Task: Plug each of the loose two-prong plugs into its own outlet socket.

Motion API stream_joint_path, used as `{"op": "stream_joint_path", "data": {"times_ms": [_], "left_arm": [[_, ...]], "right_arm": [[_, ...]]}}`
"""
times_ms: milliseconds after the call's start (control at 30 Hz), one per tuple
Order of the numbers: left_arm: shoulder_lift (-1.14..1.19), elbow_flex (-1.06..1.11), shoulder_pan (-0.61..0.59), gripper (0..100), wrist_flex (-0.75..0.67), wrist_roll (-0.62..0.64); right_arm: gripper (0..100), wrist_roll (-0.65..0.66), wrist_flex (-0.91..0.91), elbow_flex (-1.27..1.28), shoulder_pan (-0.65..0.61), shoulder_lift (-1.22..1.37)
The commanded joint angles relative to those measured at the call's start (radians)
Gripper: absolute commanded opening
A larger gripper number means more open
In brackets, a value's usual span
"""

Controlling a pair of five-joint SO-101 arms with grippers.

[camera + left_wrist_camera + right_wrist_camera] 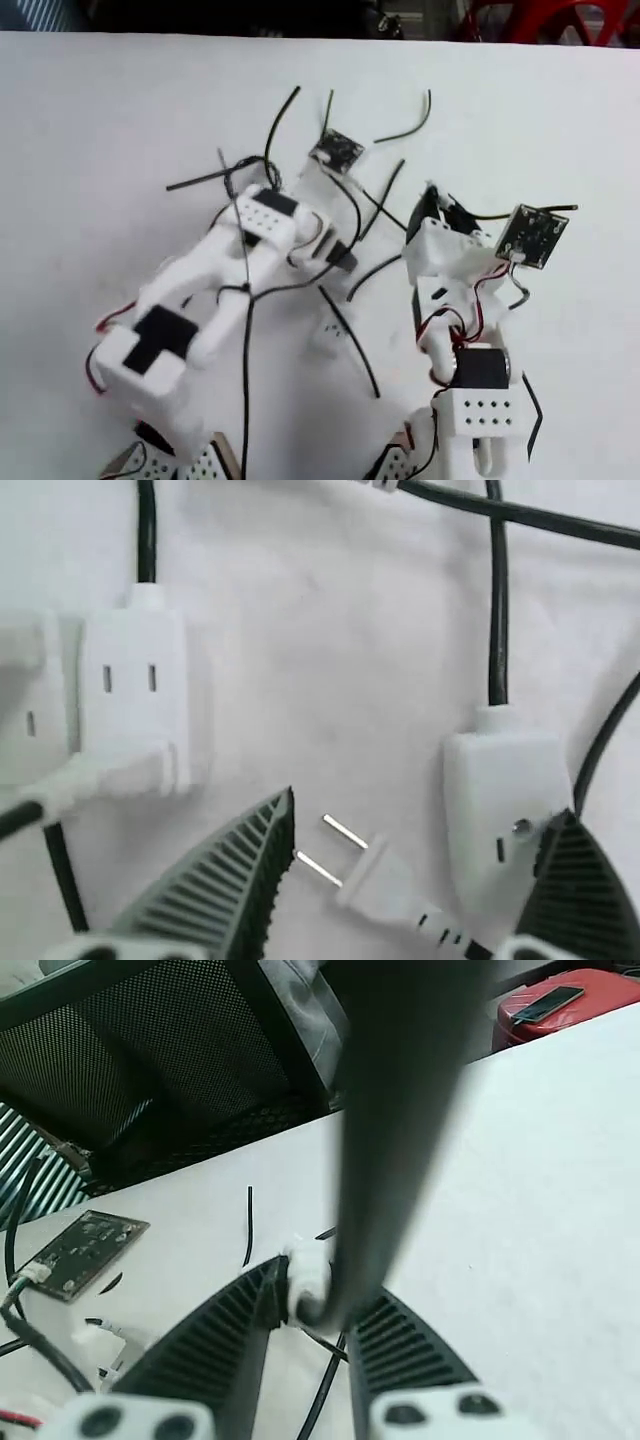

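In the left wrist view my left gripper [420, 820] stands open just above the table. A loose white two-prong plug [372, 878] on a black cord lies between its fingers, prongs pointing away from the wrist. A white outlet socket [132, 702] lies to one side, and a second socket [503, 805] sits against the other finger [568, 890]. My right gripper [315, 1295] is shut on another white plug [308, 1278], held above the table, and its black cord [400, 1110] rises close past the camera. In the high view the right gripper [433, 207] is at centre right.
Several black cords [350, 340] cross the white table [120, 120] between the arms. A third white socket edge [25, 725] lies beside the first. A green circuit board [85, 1245] is mounted on my left wrist above the table, with a mesh chair [150, 1050] beyond the far edge.
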Motion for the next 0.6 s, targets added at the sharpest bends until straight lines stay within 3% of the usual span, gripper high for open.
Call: {"op": "stream_joint_path", "data": {"times_ms": [0, 367, 567], "left_arm": [[0.122, -0.209, -0.064, 31, 0.068, -0.032], [0.262, -0.450, -0.191, 29, 0.290, -0.032], [0.170, -0.462, -0.133, 29, 0.417, -0.034]], "right_arm": [[1.7, 0.002, -0.024, -0.008, 0.004, -0.018], [1.7, 0.003, -0.024, -0.008, 0.002, -0.018], [1.7, 0.003, -0.024, -0.008, 0.002, -0.018]]}}
